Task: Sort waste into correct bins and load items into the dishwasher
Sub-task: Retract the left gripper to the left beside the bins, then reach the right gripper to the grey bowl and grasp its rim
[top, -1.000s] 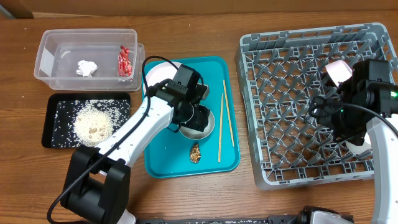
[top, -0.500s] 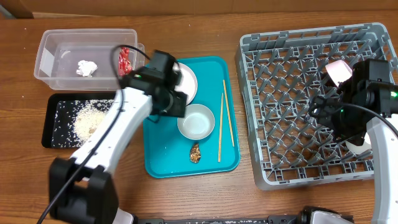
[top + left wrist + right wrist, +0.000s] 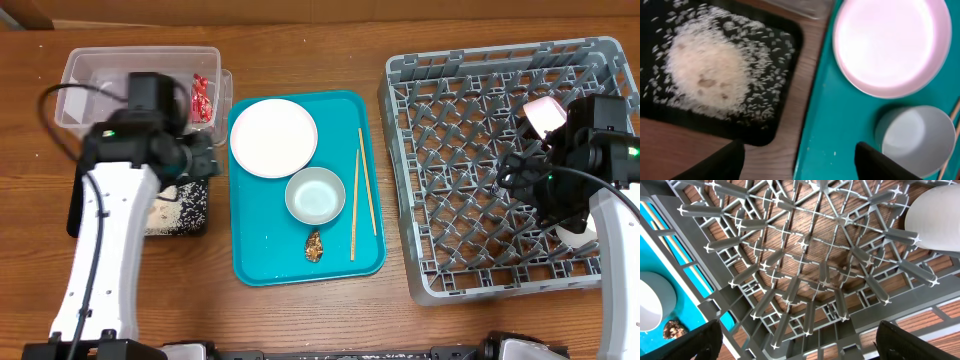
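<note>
Left gripper [image 3: 797, 162] stands open and empty by the black tray [image 3: 760, 132] and teal tray [image 3: 840, 130]. Right gripper [image 3: 800, 342] is open, empty, above the dish rack [image 3: 790, 287]. Pale object [image 3: 935, 220] in the rack is apparently a cup.

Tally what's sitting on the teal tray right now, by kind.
On the teal tray:
plate: 1
bowl: 1
chopsticks: 2
food scrap: 1
Total: 5
</note>
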`<state>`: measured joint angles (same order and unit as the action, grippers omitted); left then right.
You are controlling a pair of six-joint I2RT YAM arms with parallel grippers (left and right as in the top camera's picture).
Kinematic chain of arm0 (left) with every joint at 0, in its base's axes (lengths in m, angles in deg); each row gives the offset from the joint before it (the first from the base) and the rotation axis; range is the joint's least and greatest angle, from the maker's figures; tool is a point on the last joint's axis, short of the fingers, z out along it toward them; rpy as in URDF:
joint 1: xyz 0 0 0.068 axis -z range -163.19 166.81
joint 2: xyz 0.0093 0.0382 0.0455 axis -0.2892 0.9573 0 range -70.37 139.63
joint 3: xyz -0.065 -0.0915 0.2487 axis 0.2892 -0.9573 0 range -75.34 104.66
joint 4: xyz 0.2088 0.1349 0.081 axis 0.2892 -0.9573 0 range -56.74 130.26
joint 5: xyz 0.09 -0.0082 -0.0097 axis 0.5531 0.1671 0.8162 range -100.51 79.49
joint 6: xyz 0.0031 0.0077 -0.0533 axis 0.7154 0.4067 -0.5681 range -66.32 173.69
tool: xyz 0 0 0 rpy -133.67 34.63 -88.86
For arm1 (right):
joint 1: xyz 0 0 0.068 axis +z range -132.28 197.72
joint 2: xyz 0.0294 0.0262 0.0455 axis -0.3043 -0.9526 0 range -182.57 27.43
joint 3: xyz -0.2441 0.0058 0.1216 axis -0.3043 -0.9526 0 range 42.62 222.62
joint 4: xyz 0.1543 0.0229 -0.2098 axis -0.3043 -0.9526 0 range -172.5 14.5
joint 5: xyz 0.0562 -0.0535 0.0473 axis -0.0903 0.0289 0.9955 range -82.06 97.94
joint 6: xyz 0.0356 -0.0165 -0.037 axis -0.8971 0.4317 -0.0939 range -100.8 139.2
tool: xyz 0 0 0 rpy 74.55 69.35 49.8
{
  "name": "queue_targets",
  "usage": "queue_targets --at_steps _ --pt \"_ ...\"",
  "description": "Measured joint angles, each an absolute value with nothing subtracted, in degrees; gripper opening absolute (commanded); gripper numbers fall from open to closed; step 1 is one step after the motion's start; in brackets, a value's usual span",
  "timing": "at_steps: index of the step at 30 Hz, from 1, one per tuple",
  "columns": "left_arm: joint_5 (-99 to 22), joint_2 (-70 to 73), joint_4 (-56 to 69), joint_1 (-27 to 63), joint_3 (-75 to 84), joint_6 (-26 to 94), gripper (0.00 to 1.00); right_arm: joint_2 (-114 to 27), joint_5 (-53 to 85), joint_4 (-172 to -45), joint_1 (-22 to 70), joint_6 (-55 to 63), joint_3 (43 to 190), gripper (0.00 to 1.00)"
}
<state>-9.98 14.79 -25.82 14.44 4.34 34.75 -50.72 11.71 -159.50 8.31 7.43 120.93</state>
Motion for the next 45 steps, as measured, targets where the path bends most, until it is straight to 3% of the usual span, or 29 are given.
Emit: queue_targets --at_steps 3,8,20,32,37,45 --pt "-10.4 14.8 -26.0 11.5 4.3 32.1 0.93 -50.7 11.5 -159.5 8.3 7.4 120.9 1.00" --pt "-11.9 14.8 -25.9 10.3 4.3 29.6 0.97 -50.7 11.5 -159.4 8.3 7.4 120.9 1.00" --pt "-11.9 14.8 -25.8 10.3 4.3 28.7 0.98 -50.7 12.3 -153.0 8.3 7.3 120.9 1.00" --pt "-10.9 14.8 -23.3 10.3 4.3 28.5 1.00 -50.7 26.3 -142.0 9.4 7.3 120.9 1.00" --pt "-10.8 14.8 -22.9 10.3 4.3 28.5 1.00 -50.7 27.2 -137.9 16.5 7.2 120.9 1.00" --pt "-10.7 14.8 -22.9 10.3 4.3 28.5 1.00 -51.0 21.6 -131.4 35.5 7.3 120.9 1.00"
